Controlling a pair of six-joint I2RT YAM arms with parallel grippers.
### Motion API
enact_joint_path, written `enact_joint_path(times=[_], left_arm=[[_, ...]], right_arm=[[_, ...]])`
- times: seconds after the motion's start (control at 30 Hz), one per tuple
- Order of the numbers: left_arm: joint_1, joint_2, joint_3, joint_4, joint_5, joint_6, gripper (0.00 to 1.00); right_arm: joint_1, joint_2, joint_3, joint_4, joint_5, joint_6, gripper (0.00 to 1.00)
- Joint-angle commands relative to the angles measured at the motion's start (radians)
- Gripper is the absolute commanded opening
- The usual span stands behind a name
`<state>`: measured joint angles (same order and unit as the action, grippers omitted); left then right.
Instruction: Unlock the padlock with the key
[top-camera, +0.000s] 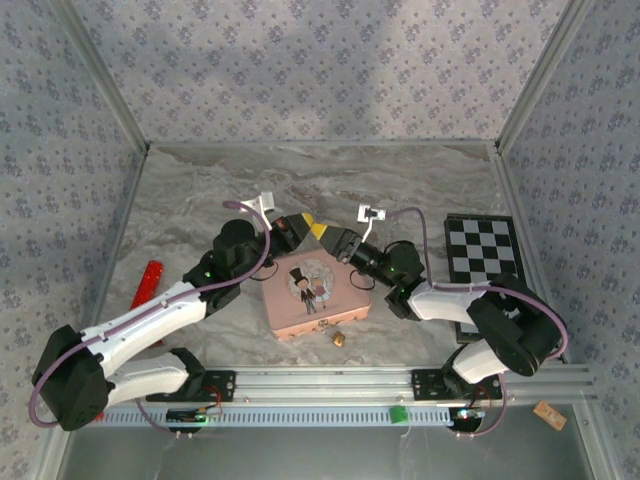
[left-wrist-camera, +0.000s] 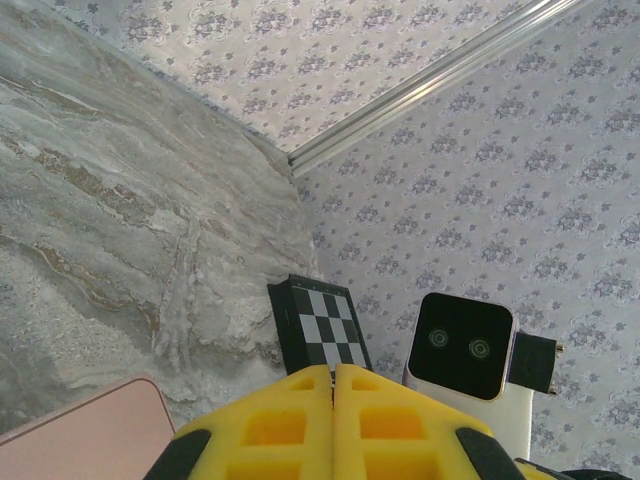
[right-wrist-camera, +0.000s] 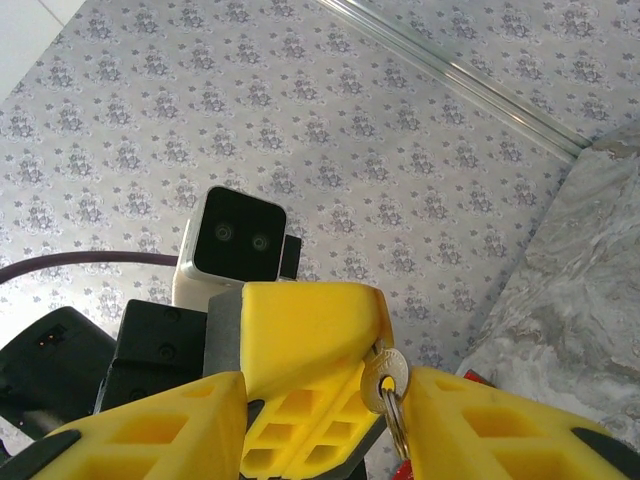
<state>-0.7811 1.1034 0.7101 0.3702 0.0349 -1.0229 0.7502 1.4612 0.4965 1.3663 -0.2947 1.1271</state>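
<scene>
Silver and small, the key (right-wrist-camera: 384, 378) shows its round head and a wire ring (right-wrist-camera: 396, 422) at the edge of the left gripper (left-wrist-camera: 333, 385). That gripper's yellow fingers (right-wrist-camera: 300, 320) are pressed tight together on the key, and the blade is hidden between them. The right gripper (right-wrist-camera: 330, 400) stands part-open, with one finger on each side of the left one's tip and the key. Whether it touches the key cannot be told. The two grippers meet over the far edge of the pink tin (top-camera: 315, 290) at the middle of the table (top-camera: 200, 200). The brass padlock (top-camera: 340, 338) lies on the grey marble surface just beside the tin's near edge, apart from both grippers. A red bar (top-camera: 150, 283) lies well to the left, and a checkerboard (top-camera: 483, 255) lies to the right.
</scene>
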Motion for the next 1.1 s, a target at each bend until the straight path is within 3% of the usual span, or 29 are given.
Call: enact_joint_path(times=[0.0, 1.07], left_arm=[[-0.015, -0.010, -0.009, 0.023, 0.009, -0.003, 0.00], [-0.016, -0.037, -0.030, 0.010, 0.026, 0.000, 0.00]], right_arm=[[-0.008, 0.007, 0.036, 0.026, -0.012, 0.022, 0.43], [-0.019, 0.013, 0.050, 0.026, -0.035, 0.073, 0.07]])
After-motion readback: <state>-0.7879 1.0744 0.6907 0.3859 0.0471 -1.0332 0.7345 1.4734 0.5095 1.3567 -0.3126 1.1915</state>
